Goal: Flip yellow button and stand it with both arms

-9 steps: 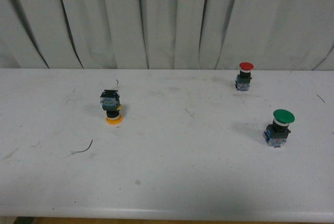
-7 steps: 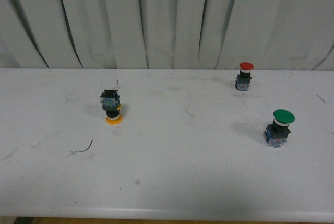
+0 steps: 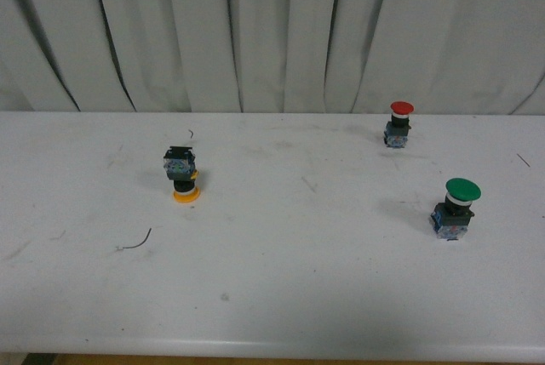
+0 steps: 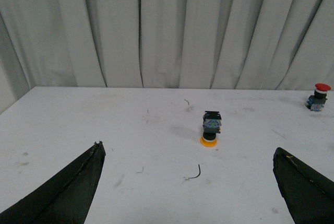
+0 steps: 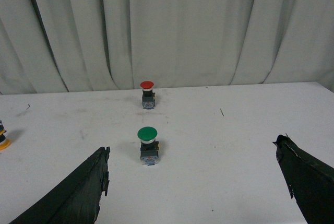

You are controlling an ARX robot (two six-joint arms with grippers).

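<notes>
The yellow button (image 3: 181, 176) stands upside down on the white table, its yellow cap on the surface and its blue-and-black block on top. The left wrist view shows the same yellow button (image 4: 211, 128) well ahead of my left gripper (image 4: 188, 153), which is open with nothing between its black fingers. In the right wrist view only part of the yellow button shows at the picture's border. My right gripper (image 5: 193, 153) is open and empty too. Neither arm appears in the front view.
A red-capped button (image 3: 398, 124) stands upright at the back right. A larger green-capped button (image 3: 456, 208) stands upright nearer, at the right. A thin dark wire scrap (image 3: 136, 241) lies in front of the yellow button. Grey curtains hang behind the table (image 3: 281, 297).
</notes>
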